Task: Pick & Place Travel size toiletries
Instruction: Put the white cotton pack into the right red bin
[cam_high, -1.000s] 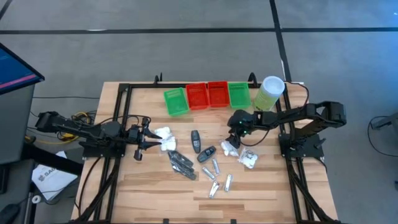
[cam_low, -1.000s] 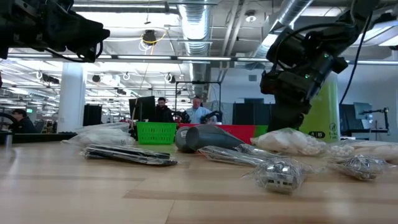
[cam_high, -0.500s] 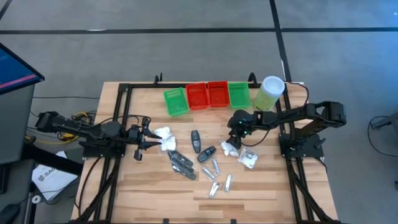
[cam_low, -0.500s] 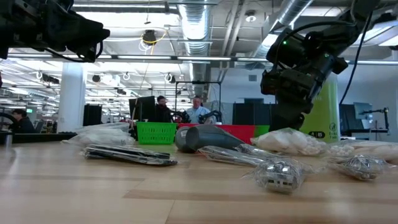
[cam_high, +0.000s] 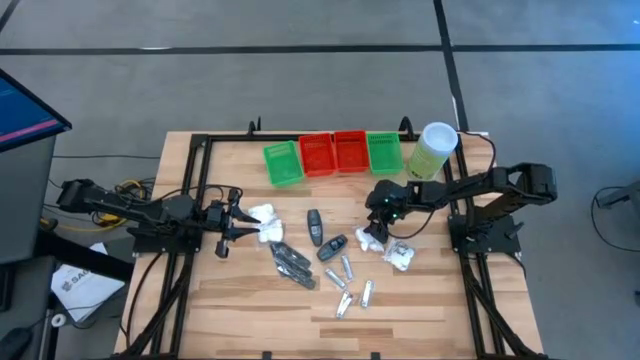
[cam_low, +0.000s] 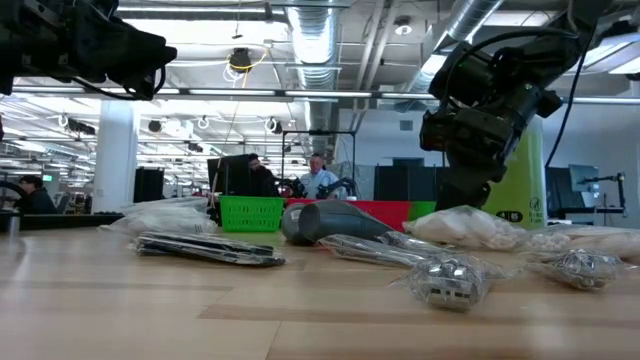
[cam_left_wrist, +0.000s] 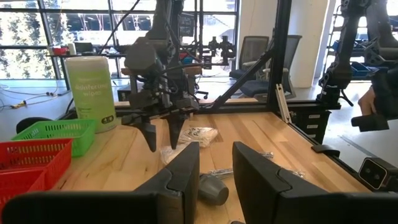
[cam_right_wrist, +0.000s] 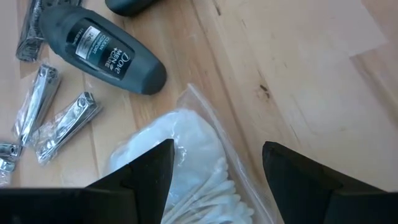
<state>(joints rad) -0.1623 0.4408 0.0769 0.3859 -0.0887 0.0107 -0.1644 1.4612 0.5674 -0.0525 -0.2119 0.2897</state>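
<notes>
Right end effector (cam_high: 378, 226) is spread wide, empty, hovering directly over a white soft packet (cam_right_wrist: 180, 163) of cotton swabs on the bench (cam_high: 420, 300). The packet sits between the fingers, long axis roughly along the gap. The left end effector (cam_high: 232, 226) (partly closed, nothing held that I can see) is beside another white packet (cam_high: 262, 214). Red trays (cam_high: 333, 152) and green trays (cam_high: 282, 164) look empty.

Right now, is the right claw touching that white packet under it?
Apart. The left wrist view shows the right gripper open, its tips hanging above the white packet.
</notes>
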